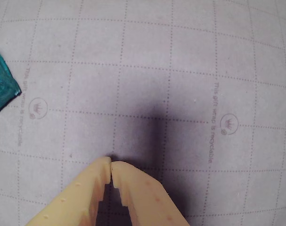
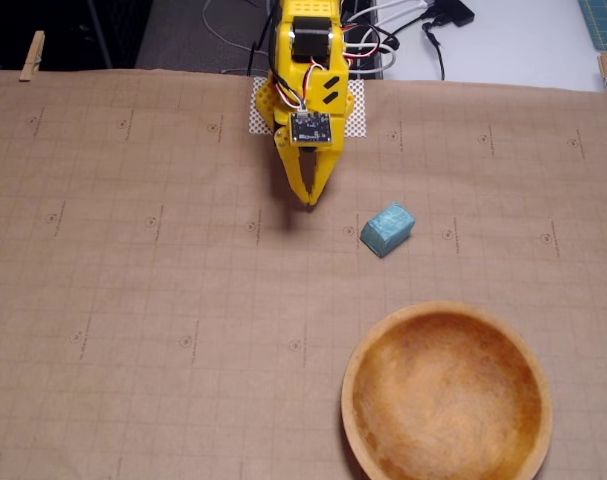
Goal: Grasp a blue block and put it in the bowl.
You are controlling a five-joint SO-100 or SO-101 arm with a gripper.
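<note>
A: Where's your gripper (image 2: 309, 202) right now?

B: Over bare paper (image 2: 133, 300), holding nothing. In the wrist view its tips (image 1: 110, 164) are pressed together, with no gap between them. You'll have to spread them before anything else.

A: And the block (image 2: 387, 229)?

B: On the paper, apart from the fingers. In the fixed view it lies to the right of the tips and slightly lower. In the wrist view only a teal corner (image 1: 2, 84) shows at the left edge, so there it's off to the left and not between the jaws.

A: Which way does it run?

B: In the fixed view its long axis is diagonal, from lower left up to upper right. I'd judge you need to swing sideways toward it and close across the short width.

A: The bowl (image 2: 446, 313)?

B: Lower right in the fixed view, empty, just below the block and well clear of the gripper. The carry after the grasp looks short. The grasp itself hasn't begun yet.
</note>
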